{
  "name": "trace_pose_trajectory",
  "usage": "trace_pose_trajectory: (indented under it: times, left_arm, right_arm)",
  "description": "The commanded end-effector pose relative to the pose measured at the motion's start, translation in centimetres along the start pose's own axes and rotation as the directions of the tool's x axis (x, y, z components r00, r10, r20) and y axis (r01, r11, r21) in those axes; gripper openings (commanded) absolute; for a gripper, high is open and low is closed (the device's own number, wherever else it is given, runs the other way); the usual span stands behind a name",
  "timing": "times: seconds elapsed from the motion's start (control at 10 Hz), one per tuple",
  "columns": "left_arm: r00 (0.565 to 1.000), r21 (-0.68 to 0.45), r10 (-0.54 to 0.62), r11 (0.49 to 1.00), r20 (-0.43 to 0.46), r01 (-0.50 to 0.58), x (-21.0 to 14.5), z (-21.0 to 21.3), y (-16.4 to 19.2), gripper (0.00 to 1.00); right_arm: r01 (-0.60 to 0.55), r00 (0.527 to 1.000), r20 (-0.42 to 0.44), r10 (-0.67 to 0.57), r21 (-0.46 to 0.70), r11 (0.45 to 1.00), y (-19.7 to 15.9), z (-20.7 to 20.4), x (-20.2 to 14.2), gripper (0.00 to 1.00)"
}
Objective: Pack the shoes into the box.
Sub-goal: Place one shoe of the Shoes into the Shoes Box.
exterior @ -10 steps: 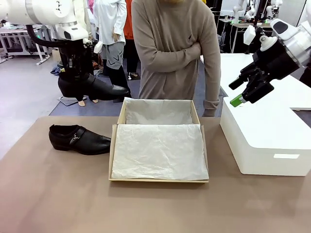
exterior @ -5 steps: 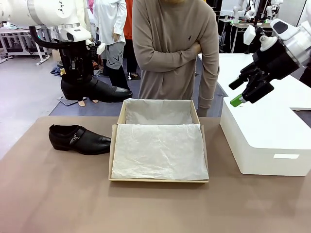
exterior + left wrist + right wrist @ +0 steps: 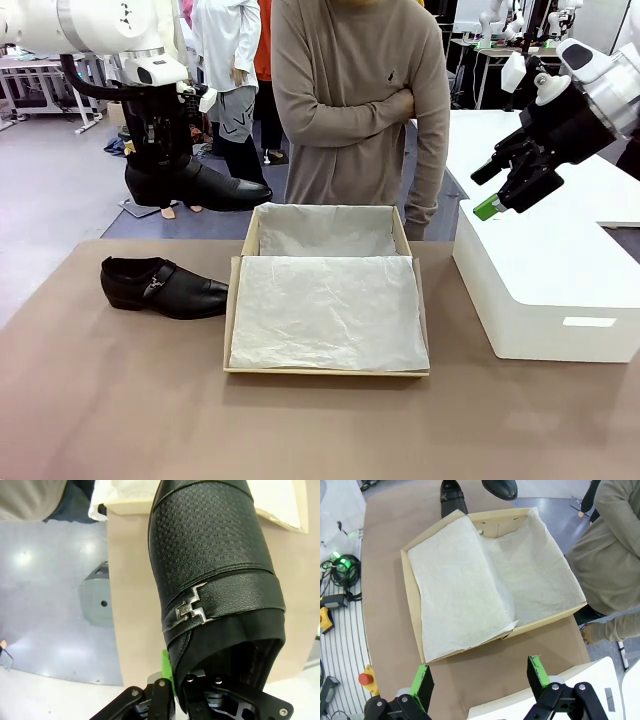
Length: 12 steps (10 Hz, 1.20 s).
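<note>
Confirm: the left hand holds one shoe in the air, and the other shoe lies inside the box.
Not quite. The left hand holds one shoe in the air, but the other shoe lies on the table beside the box, not inside it, as the front view shows.

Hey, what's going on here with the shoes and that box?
The left gripper is shut on one black dress shoe, held up in the air. The other shoe lies on the table left of the open cardboard shoebox, lined with white tissue paper. The right gripper hangs open by the white box. A person stands opposite, arms folded.
</note>
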<state>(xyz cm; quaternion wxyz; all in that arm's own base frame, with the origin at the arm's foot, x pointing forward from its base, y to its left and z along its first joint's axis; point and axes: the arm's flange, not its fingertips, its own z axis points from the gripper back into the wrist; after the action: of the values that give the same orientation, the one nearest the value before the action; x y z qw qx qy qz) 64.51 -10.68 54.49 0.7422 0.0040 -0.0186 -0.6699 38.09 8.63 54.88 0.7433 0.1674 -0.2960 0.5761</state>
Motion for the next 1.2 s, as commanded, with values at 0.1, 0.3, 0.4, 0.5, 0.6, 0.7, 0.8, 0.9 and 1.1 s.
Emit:
trace_pose_trajectory:
  times: [0.1,0.3,0.4,0.5,0.6,0.7,0.8,0.9,1.1]
  left_arm:
    - [1.000,-0.022,0.025,0.999,-0.007,-0.025,3.6,1.7,-0.9,0.00]
    - [1.000,-0.042,0.003,0.999,0.019,-0.002,6.9,2.2,-1.0,0.00]
    - [0.999,-0.041,-0.010,0.999,0.031,0.012,8.6,2.0,-1.0,0.00]
    - [0.999,-0.040,-0.030,0.999,0.045,0.032,10.4,1.7,-1.1,0.00]
    - [0.997,-0.041,-0.048,0.998,0.057,0.051,12.4,1.5,-1.3,0.00]
    - [0.996,-0.037,-0.068,0.997,0.066,0.070,13.9,1.3,-1.4,0.00]
    - [0.995,-0.036,-0.071,0.997,0.075,0.074,14.9,1.1,-1.4,0.00]
    - [0.993,-0.037,-0.072,0.996,0.092,0.076,15.8,0.8,-1.7,0.00]
    - [0.992,-0.030,-0.065,0.997,0.105,0.068,16.5,0.4,-2.1,0.00]
  right_arm:
    - [-0.023,0.999,0.028,0.022,0.010,1.000,-0.2,0.0,0.0,1.00]
    - [-0.023,0.999,0.028,0.022,0.010,1.000,-0.2,0.0,0.0,1.00]
    - [-0.023,0.999,0.028,0.022,0.010,1.000,-0.2,0.0,0.0,1.00]
    - [-0.023,0.999,0.028,0.022,0.010,1.000,-0.2,0.0,0.0,1.00]
    - [-0.023,0.999,0.028,0.022,0.010,1.000,-0.2,0.0,0.0,1.00]
    - [-0.023,0.999,0.028,0.022,0.010,1.000,-0.2,0.0,0.0,1.00]
    - [-0.023,0.999,0.028,0.022,0.010,1.000,-0.2,0.0,0.0,1.00]
    - [-0.023,0.999,0.028,0.022,0.010,1.000,-0.2,0.0,0.0,1.00]
    - [-0.023,0.999,0.028,0.022,0.010,1.000,-0.2,0.0,0.0,1.00]
